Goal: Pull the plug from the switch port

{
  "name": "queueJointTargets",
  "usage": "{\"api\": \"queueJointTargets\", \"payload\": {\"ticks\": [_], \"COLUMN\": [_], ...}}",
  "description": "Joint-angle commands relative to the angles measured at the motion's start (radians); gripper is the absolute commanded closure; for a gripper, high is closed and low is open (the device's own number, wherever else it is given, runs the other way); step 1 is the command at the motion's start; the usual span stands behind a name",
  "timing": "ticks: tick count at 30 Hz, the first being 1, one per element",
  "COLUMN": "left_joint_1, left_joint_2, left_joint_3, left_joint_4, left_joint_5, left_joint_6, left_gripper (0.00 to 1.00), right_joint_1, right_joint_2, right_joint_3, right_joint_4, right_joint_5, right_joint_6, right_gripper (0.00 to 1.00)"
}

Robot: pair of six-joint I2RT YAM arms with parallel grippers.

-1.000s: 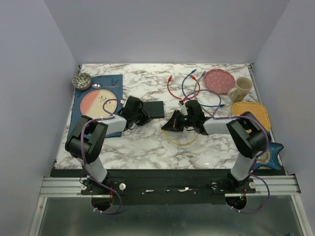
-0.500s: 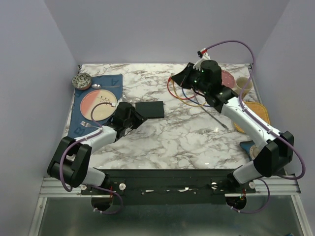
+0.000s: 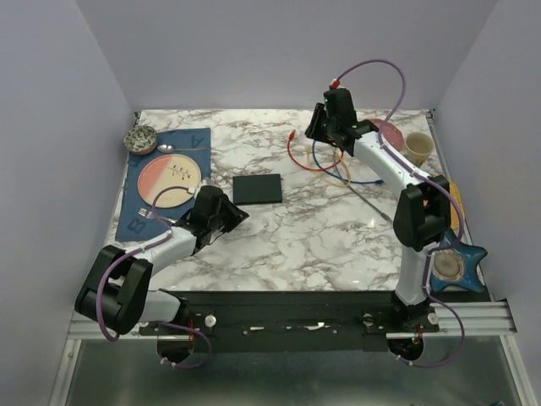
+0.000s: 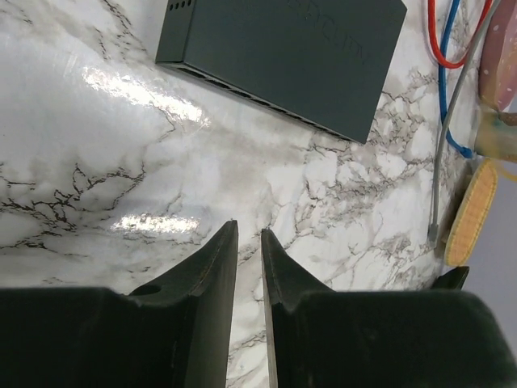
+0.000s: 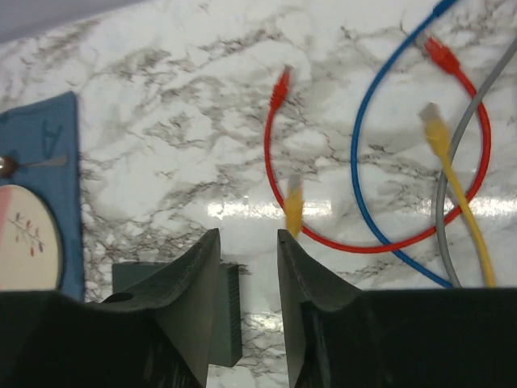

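The switch [image 3: 257, 188] is a flat black box lying mid-table. In the left wrist view the switch [image 4: 283, 48] shows its row of sockets with no cable in them. My left gripper [image 3: 237, 216] sits near-left of it and apart from it. In its own view the left gripper [image 4: 249, 233] is shut to a thin slit and empty. My right gripper [image 3: 316, 128] is raised over the back of the table. In its own view the right gripper [image 5: 247, 236] is open and empty. A blurred yellow plug [image 5: 294, 208] shows just past its fingertips. The yellow cable [image 3: 342, 167] lies among the other cables.
Red [image 3: 296, 156], blue [image 3: 363, 180] and grey [image 3: 373, 203] cables lie at the back right. A mug [image 3: 416, 147], a yellow mat [image 3: 453, 200] and a blue star dish [image 3: 453, 264] are on the right. A blue placemat [image 3: 193, 139] with plate [image 3: 169, 179] and bowl [image 3: 140, 138] is on the left.
My right gripper has swung from beside the switch up to the back of the table, carrying the yellow cable there and opening. My left gripper has drawn back from the switch's left edge.
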Motion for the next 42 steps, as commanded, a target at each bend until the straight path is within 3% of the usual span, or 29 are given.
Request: {"api": "queueJointTargets", "payload": {"ticks": [1, 9, 13, 14, 17, 23, 30, 35, 42], "left_joint_1": [0.002, 0.028, 0.112, 0.13, 0.174, 0.186, 0.186, 0.186, 0.131], "left_joint_2": [-0.025, -0.016, 0.019, 0.045, 0.103, 0.305, 0.473, 0.525, 0.493], "left_joint_3": [-0.002, 0.07, 0.15, 0.165, 0.234, 0.391, 0.468, 0.469, 0.396], "left_joint_4": [0.001, -0.089, -0.146, -0.154, -0.187, -0.215, -0.232, -0.207, -0.096], "left_joint_5": [-0.041, -0.119, -0.131, -0.131, -0.165, -0.173, -0.156, -0.106, -0.026], "left_joint_6": [0.012, -0.005, -0.037, -0.043, -0.036, 0.013, 0.032, 0.041, 0.026], "left_gripper": [0.71, 0.67, 0.67, 0.67, 0.67, 0.68, 0.69, 0.7, 0.71], "right_joint_1": [0.002, 0.026, 0.049, 0.052, 0.065, 0.074, 0.077, 0.094, 0.137], "right_joint_2": [-0.003, -0.115, -0.089, -0.082, -0.059, 0.017, 0.139, 0.21, 0.176], "right_joint_3": [-0.016, -0.258, -0.417, -0.43, -0.474, -0.409, -0.318, -0.28, -0.333], "right_joint_4": [-0.054, 0.04, 0.115, 0.135, 0.186, 0.197, 0.19, 0.187, 0.204], "right_joint_5": [-0.018, -0.122, -0.195, -0.207, -0.236, -0.273, -0.324, -0.347, -0.344], "right_joint_6": [0.004, 0.047, 0.079, 0.083, 0.096, 0.113, 0.132, 0.139, 0.147], "right_gripper": [0.56, 0.5, 0.62, 0.68, 0.75, 0.82, 0.86, 0.9, 0.92]}}
